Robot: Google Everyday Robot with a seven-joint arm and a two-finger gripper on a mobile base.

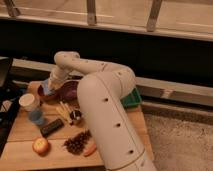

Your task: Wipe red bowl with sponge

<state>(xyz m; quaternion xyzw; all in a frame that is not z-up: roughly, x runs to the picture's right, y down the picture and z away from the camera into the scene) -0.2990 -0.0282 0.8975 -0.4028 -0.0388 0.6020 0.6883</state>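
The red bowl (46,96) sits at the back left of the wooden table, just left of a darker maroon bowl (70,90). My gripper (48,88) reaches down from the white arm (100,85) and is right over the red bowl. It is shut on the light-blue sponge (45,88), which is held over the bowl. The gripper and sponge hide most of the bowl.
A white cup (29,101) and a blue translucent cup (36,117) stand at the left. Yellow sticks (63,111), a dark bar (51,127), an apple (41,145) and a brown cluster (77,142) lie nearer the front. A green tray (133,98) shows behind the arm.
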